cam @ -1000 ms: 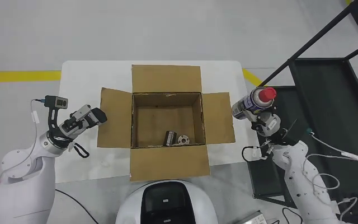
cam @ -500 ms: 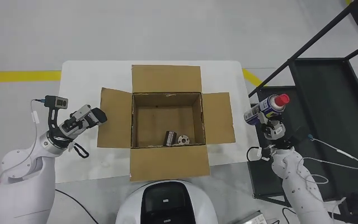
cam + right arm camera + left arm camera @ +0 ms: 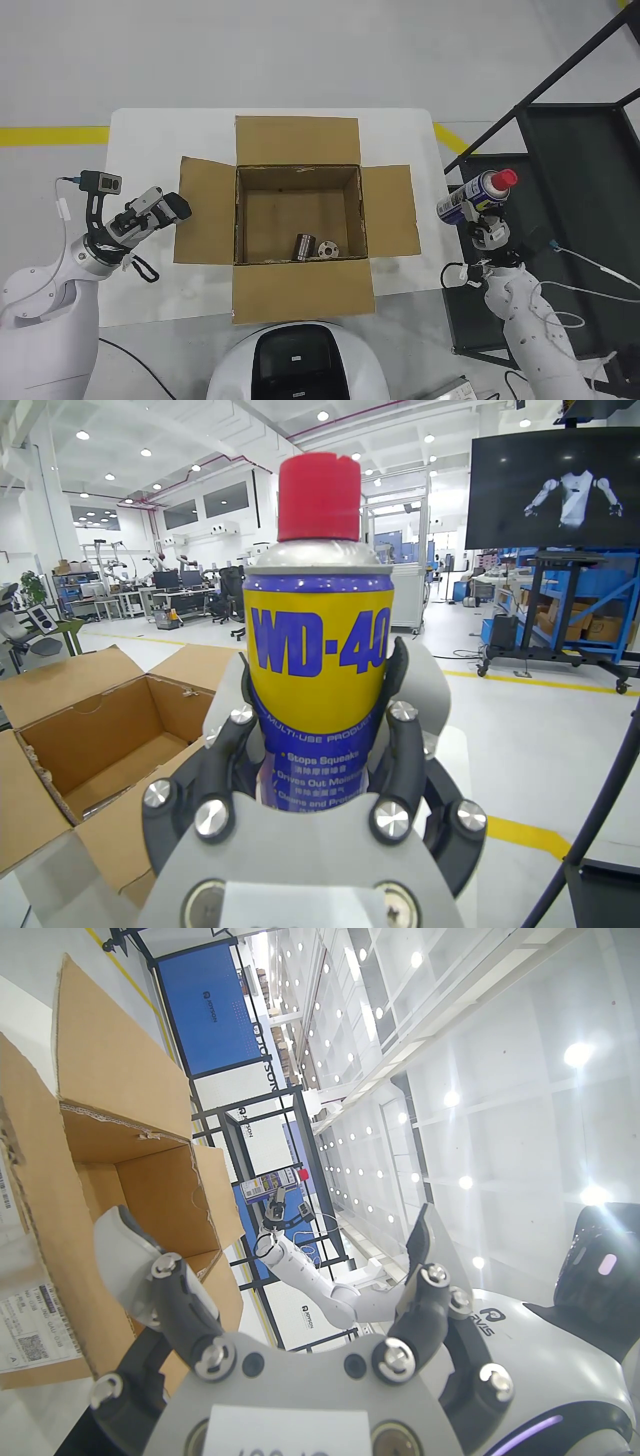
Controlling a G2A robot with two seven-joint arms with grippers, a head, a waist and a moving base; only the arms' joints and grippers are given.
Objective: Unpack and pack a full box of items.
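Can (image 3: 477, 192), clamped in right claw (image 3: 478, 212), hangs past the bench's (image 3: 150, 140) right edge, cap away from box (image 3: 298, 140); left claw (image 3: 270, 1218) wide.

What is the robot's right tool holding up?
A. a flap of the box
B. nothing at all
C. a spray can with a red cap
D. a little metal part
C: the right tool is shut around a spray can with a red cap, while the metal parts lie inside the cardboard box.
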